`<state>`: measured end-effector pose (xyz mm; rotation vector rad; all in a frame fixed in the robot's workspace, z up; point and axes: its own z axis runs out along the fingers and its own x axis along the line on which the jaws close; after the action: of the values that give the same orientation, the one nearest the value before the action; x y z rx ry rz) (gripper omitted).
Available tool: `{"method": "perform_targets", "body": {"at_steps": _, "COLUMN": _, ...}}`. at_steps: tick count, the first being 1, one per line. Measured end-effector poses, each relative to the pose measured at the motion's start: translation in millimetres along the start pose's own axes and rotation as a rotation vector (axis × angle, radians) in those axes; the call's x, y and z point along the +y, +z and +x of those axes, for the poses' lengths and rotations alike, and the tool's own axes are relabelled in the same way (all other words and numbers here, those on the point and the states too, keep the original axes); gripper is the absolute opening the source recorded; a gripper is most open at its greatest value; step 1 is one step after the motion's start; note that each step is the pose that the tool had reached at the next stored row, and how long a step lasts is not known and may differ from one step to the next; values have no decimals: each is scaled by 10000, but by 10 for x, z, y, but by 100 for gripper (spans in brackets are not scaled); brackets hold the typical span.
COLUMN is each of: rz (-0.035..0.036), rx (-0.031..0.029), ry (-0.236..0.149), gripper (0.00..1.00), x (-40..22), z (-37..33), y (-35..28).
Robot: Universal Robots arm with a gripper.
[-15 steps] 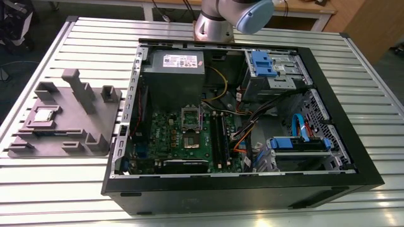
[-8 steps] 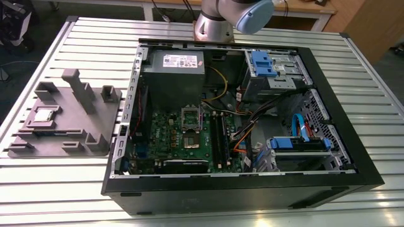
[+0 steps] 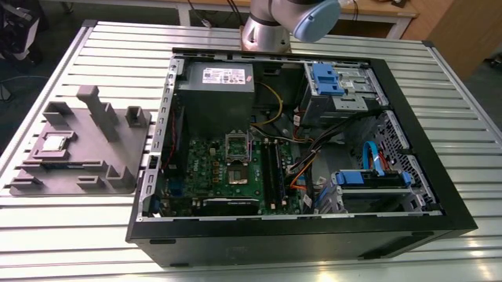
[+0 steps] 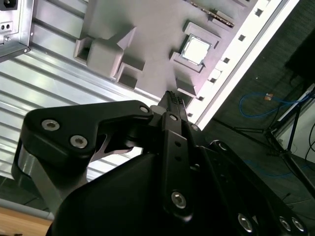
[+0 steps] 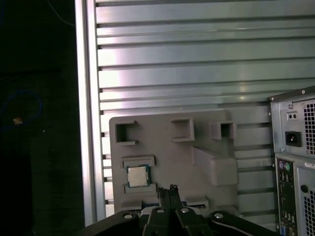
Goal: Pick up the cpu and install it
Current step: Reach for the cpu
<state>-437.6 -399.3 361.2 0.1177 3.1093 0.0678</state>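
Here we see the hand [image 5: 170,189] empty, its fingers pressed together, hovering near the edge of the grey holder [image 3: 86,176] on the table [image 3: 117,53]. The cpu [image 3: 53,143] lies flat in a recess of that holder, apart from the hand, at nine o'clock of the open computer case [image 3: 459,214] in the exterior view.

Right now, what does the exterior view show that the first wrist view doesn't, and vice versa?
Exterior view extras: inside the open case, the green board, socket and power supply. First wrist view extras: the gripper, jaws shut, and the rear panel of the case. Shared: the cpu seated in the grey fixture on the slatted table.
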Motion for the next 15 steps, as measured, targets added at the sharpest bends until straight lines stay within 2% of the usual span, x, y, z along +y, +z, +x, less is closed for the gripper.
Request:
{"method": "perform_targets", "body": {"at_steps": 7, "rz": 0, "rx": 1, "ry": 0, "gripper": 10, "x": -24, "z": 14, "y": 84}}
{"method": "perform_targets", "body": {"at_steps": 15, "rz": 0, "rx": 1, "ry": 0, "gripper": 10, "x": -54, "z": 47, "y": 152}}
